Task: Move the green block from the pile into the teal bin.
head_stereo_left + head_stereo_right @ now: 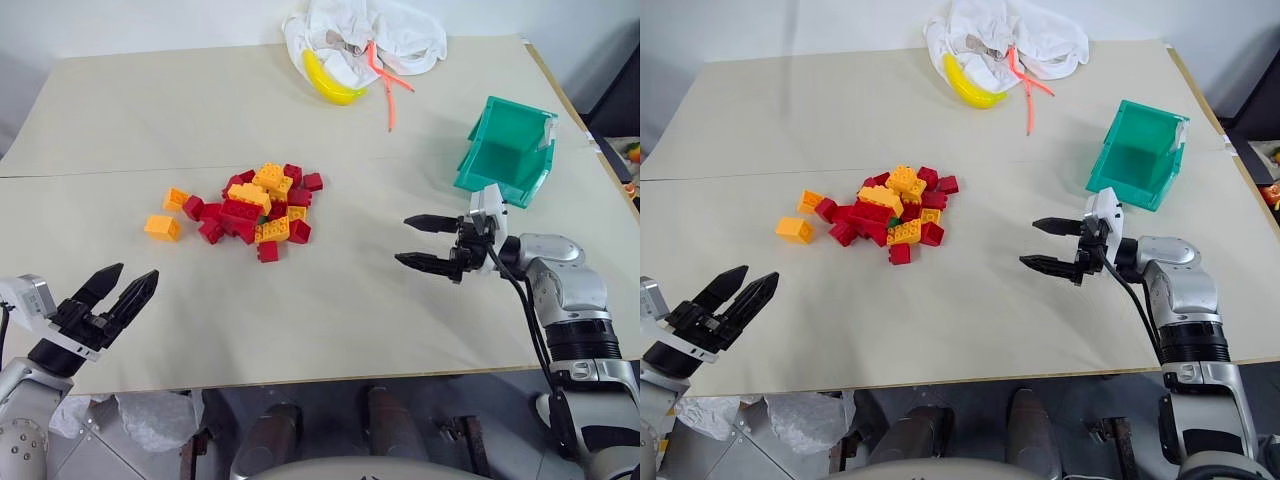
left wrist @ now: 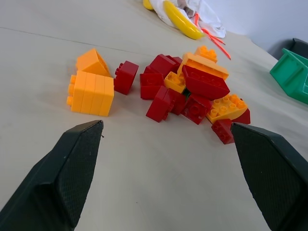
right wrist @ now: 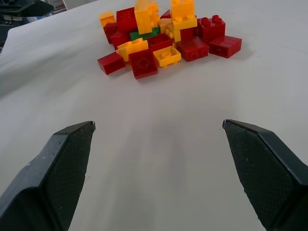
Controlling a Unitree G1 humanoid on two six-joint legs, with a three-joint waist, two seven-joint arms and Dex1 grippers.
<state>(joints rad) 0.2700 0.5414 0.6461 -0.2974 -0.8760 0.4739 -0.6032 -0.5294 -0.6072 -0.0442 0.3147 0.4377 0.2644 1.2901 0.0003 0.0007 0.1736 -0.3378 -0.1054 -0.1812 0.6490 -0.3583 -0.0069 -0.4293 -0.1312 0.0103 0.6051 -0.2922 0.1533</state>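
Note:
The pile (image 1: 255,205) of red, orange and yellow studded bricks lies near the middle of the table. The green block (image 3: 144,34) sits low inside it, mostly covered by yellow and red bricks; a sliver of it also peeks out of the heap (image 1: 262,218). The teal bin (image 1: 510,150) stands at the right, tilted, its inside bare. My right gripper (image 1: 403,240) hovers open between bin and pile, its fingers pointing toward the pile, nothing between them. At the front left edge of the table my left gripper (image 1: 133,272) is open and holds nothing, well short of the pile.
A white cloth (image 1: 365,35) with a yellow banana (image 1: 330,82) and orange straps (image 1: 388,85) lies at the back of the table. Two loose orange bricks (image 1: 163,226) sit left of the pile. The beige table (image 1: 330,310) is bare between the grippers.

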